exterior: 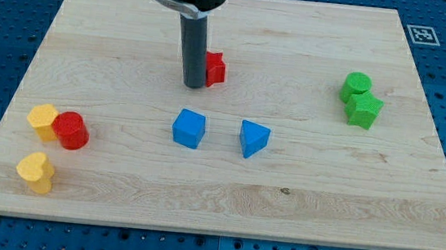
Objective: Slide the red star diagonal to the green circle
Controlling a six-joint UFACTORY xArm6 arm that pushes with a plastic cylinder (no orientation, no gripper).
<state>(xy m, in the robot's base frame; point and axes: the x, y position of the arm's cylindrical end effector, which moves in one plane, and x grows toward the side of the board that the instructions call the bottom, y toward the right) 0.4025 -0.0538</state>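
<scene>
The red star [215, 68] lies near the board's top middle, partly hidden behind my rod. My tip [193, 84] rests on the board right at the star's left side, touching or nearly touching it. The green circle [356, 86] sits far to the view's right, with a green star-like block [364, 111] touching it just below.
A blue cube [189, 128] and a blue triangle [254, 138] lie below the tip at mid-board. At the view's left are a yellow block [43, 121], a red cylinder [70, 131] touching it, and a yellow heart [35, 172]. The wooden board [298, 198] ends at blue table edges.
</scene>
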